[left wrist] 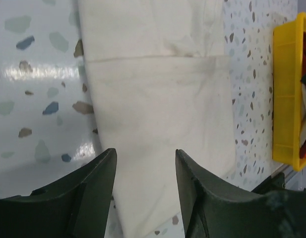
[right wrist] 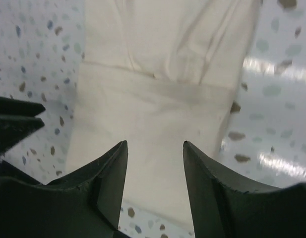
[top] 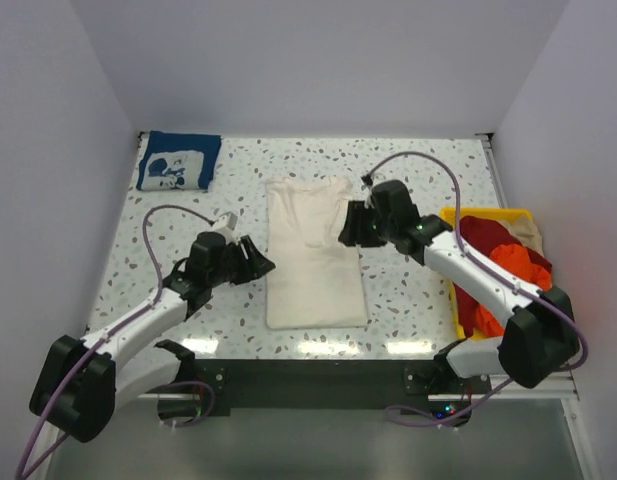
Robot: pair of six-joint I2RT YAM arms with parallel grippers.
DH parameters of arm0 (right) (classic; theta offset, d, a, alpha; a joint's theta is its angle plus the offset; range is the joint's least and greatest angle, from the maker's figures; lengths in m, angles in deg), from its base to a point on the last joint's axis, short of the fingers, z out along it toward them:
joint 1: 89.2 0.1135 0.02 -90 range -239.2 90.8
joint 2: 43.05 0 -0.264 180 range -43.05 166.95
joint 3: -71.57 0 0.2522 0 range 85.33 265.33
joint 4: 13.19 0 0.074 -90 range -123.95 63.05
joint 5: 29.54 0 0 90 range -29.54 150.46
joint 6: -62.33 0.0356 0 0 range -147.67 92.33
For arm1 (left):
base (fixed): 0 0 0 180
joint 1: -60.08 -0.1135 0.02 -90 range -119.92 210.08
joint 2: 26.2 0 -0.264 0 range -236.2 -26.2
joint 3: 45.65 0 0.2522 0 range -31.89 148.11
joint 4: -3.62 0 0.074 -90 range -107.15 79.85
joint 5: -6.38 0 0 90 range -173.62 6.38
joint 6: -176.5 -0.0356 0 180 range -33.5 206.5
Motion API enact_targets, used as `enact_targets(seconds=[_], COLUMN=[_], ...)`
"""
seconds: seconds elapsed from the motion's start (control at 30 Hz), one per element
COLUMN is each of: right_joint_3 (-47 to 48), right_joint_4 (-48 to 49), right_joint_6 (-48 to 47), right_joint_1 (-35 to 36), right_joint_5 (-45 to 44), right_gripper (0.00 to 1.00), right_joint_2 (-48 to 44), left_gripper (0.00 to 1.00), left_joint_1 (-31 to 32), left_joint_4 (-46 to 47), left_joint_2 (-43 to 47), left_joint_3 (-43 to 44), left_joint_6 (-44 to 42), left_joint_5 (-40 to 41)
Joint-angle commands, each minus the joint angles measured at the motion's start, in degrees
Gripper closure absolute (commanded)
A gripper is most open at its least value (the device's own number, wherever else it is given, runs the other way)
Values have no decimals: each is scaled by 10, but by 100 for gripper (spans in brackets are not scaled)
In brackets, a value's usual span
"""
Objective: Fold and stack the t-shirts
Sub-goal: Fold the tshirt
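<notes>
From above, the cream t-shirt lay folded into a long upright strip in the middle of the speckled table, with the left gripper just beside its left edge and the right gripper at its right edge, higher up. Only this overhead view took in the navy t-shirt, folded with its white print upward in the far left corner, well apart from the arms. It also showed the orange-red t-shirt and the beige t-shirt heaped together in the yellow bin at the right. How far the fingers stood apart was hard to read from up there, and the wrist cameras settled it. The left wrist view showed the left gripper with a clear gap between its dark fingers and nothing clamped in it. The cream t-shirt lay flat beyond them, a fold line crossing it, and the yellow bin showed at the far side. The right wrist view showed the right gripper parted likewise and holding nothing. The cream t-shirt was spread below it, its creases and cross fold plainer here than from above.
</notes>
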Motion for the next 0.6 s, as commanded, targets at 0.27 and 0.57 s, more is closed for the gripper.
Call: enact_targets(seconds=[0.27,0.57], right_joint_3=[-304,-402], right_joint_4=[-107,-58], right_joint_6=[107,169], right_joint_1=[2,2], right_joint_5=[80,126], right_gripper=[48,51], right_joint_2=[-250,-280], left_gripper=[42,48], left_joint_1=[9,78], left_joint_4=[-127,-136], left_joint_2=[151,180], left_joint_3=[-94,-142], left_joint_6=[14,65], left_joint_5=[-69,-42])
